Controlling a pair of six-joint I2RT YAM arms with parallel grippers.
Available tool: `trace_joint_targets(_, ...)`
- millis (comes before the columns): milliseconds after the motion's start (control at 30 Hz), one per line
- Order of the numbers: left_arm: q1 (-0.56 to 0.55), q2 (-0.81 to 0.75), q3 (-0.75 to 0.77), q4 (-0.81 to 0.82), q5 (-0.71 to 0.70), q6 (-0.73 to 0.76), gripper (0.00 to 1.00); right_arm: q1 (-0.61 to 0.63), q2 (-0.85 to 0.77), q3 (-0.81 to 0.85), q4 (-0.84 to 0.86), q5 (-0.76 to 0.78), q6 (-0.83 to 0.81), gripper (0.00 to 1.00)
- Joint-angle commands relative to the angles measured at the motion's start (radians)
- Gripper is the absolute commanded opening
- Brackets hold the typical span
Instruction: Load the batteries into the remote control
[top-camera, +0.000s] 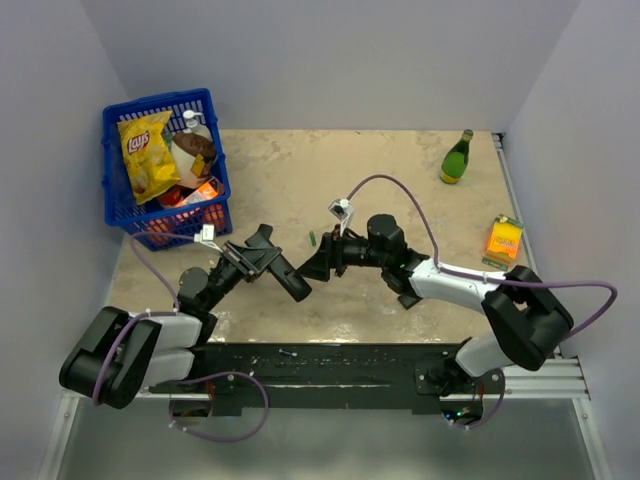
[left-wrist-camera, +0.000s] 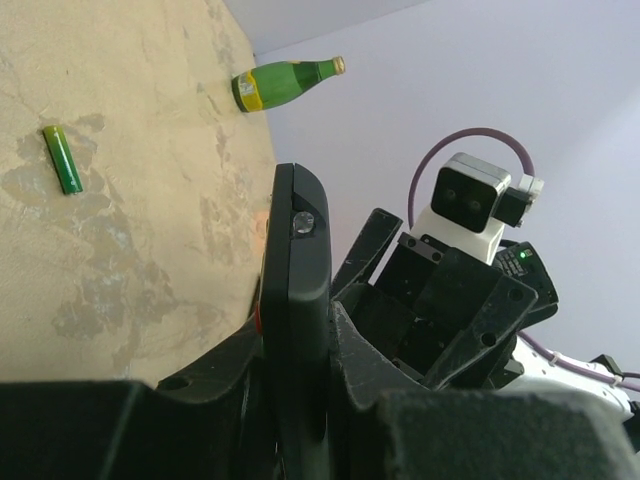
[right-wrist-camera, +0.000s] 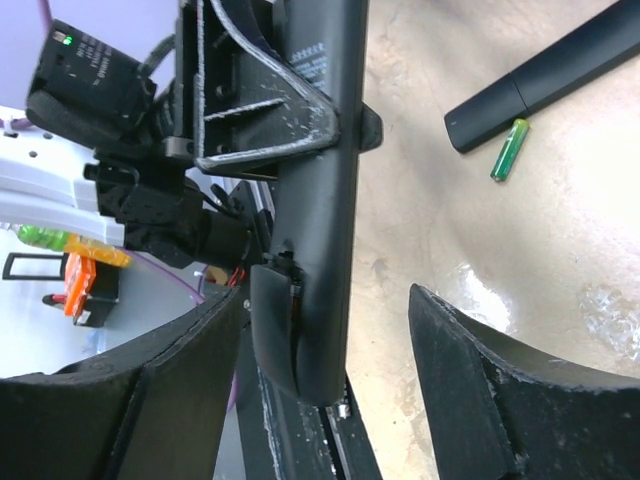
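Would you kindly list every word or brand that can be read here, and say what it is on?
"Lay's": on the yellow chip bag in the basket.
White print on the remote: too blurred to read.
Label on the bottle: too small to read.
Print on the orange carton: too blurred to read.
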Motion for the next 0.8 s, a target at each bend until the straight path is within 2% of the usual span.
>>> trace_joint_targets(0, -0.002, -0.019, -0.161, 0.625, 0.019, 0.027, 0.0, -0.002, 0.023, 0.006, 0.05, -0.044, 0.006, 0.69)
trace_joint_targets(767, -0.002, -0.021, -0.152, 0.625, 0.039, 0.035, 0.0, -0.003, 0.077, 0.014, 0.088, -0.092, 0.005, 0.66)
